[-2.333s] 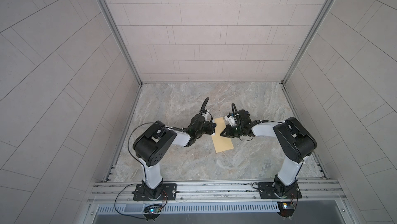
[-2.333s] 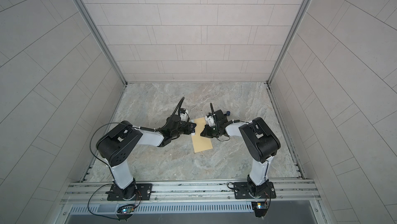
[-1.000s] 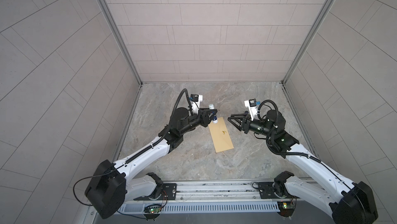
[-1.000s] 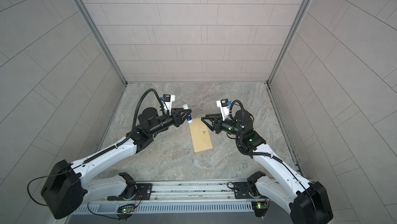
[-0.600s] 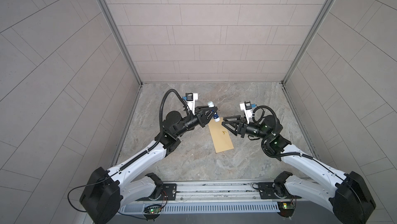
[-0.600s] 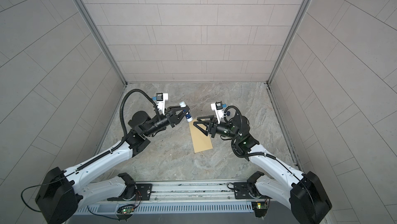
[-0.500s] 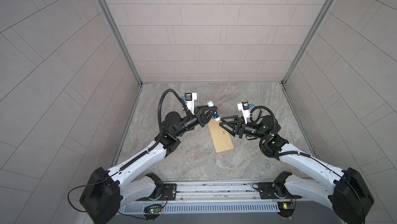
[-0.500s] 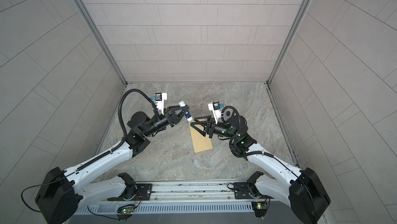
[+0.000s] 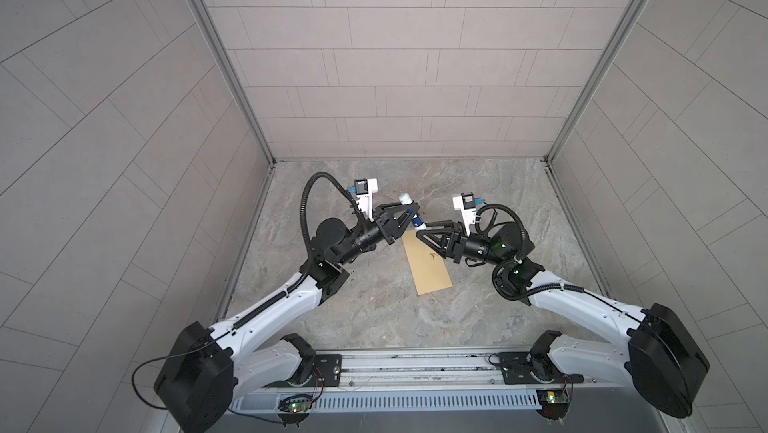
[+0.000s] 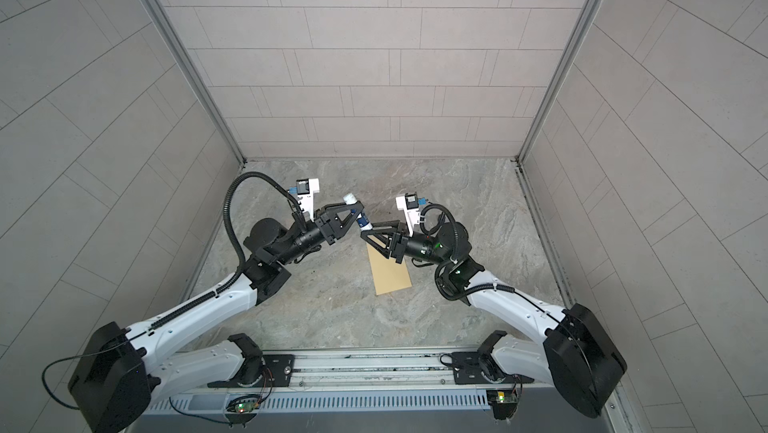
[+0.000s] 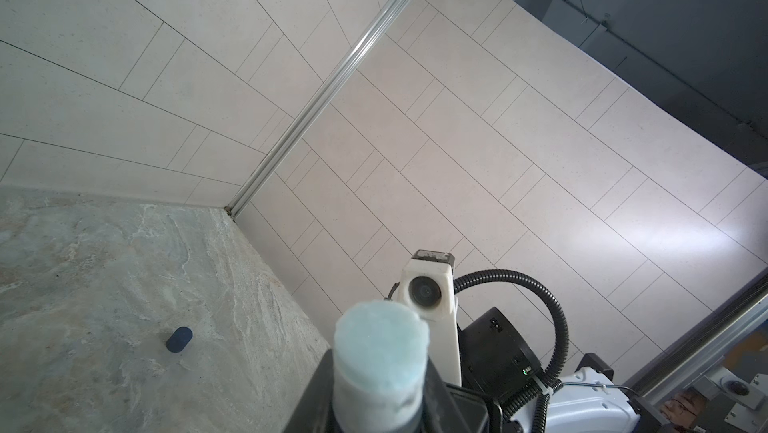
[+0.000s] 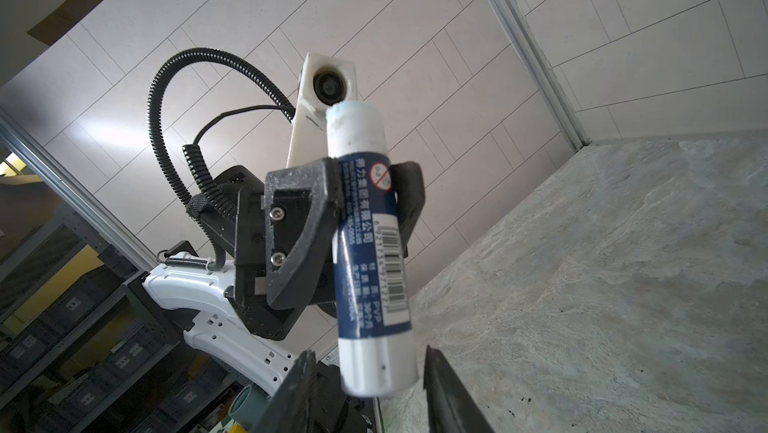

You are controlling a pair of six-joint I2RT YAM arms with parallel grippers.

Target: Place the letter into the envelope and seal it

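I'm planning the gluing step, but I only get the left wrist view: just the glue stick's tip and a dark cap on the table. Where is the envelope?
Observer: The envelope lies flat on the table. In both top views it sits partly beneath the right gripper.
Operator: Has that gripper closed on anything?
Observer: No. In the right wrist view its fingers stand on either side of the glue stick's white base, with gaps showing.
Operator: Is a letter lying loose anywhere?
Observer: None shows on the table in either top view. I can't tell whether it is inside the envelope.
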